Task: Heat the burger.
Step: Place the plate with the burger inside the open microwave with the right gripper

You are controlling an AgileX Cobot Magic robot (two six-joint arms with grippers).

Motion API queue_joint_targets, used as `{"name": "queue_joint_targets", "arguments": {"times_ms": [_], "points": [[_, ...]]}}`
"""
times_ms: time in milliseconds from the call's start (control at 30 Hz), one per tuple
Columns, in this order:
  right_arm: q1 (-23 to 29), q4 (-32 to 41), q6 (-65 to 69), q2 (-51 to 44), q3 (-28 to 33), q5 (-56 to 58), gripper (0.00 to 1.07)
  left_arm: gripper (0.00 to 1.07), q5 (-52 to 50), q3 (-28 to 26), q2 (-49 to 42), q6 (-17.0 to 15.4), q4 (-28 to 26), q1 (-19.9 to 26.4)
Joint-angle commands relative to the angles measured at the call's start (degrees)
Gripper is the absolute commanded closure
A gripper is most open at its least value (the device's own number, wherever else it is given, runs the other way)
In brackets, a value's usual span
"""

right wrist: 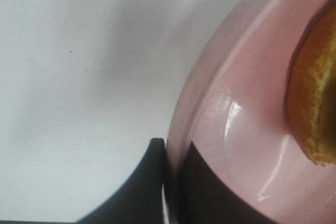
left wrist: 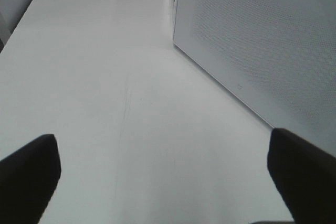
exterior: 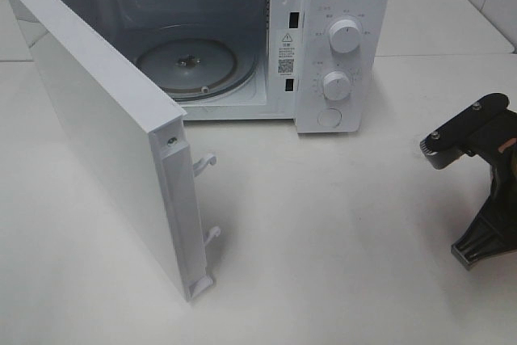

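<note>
The right gripper [right wrist: 176,182] is clamped tight on the rim of the pink plate [right wrist: 236,145], one dark finger under the rim's outer side and the other lying on the plate's inner surface. The burger [right wrist: 315,87] sits on that plate, further in from the pinched rim and clear of the fingers; only the golden-brown edge of its bun shows. Beneath the plate is the white bench [exterior: 323,240]. The right arm [exterior: 481,175] hangs at the bench's right edge.

The left gripper [left wrist: 168,177] hovers over bare bench with its fingertips [left wrist: 29,177] spread wide and nothing between them, near a white dotted panel [left wrist: 262,40].

At the bench's far edge stands the microwave [exterior: 343,38], its door [exterior: 105,119] swung wide open toward the left edge, the glass turntable [exterior: 194,66] bare inside.
</note>
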Motion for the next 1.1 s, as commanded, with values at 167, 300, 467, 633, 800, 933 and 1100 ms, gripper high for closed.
{"name": "queue_joint_targets", "arguments": {"times_ms": [167,300,467,633,800,933,1100], "points": [[4.8,-2.6,-2.0,-2.9,0.3,2.2,1.07,0.06,-0.7,0.0,-0.7,-0.1,-0.3,0.2],[7.4,-2.1,-3.2,-5.0,1.4,2.3,1.07,0.06,-0.7,0.0,-0.7,-0.1,-0.3,0.2],[11.9,-1.8,-3.4,-7.7,3.7,2.8,1.07,0.06,-0.7,0.0,-0.7,-0.1,-0.3,0.2],[16.3,-1.5,-5.7,-9.3,5.1,4.2,1.07,0.06,-0.7,0.0,-0.7,-0.1,-0.3,0.2],[19.8,-1.6,-6.8,-9.6,5.3,4.8,1.07,0.06,-0.7,0.0,-0.7,-0.1,-0.3,0.2],[22.1,-1.7,-7.0,-9.6,5.3,4.7,1.07,0.06,-0.7,0.0,-0.7,-0.1,-0.3,0.2],[26.0,-2.9,-9.2,-9.6,5.3,4.9,1.07,0.06,-0.7,0.0,-0.7,-0.1,-0.3,0.2]]}}
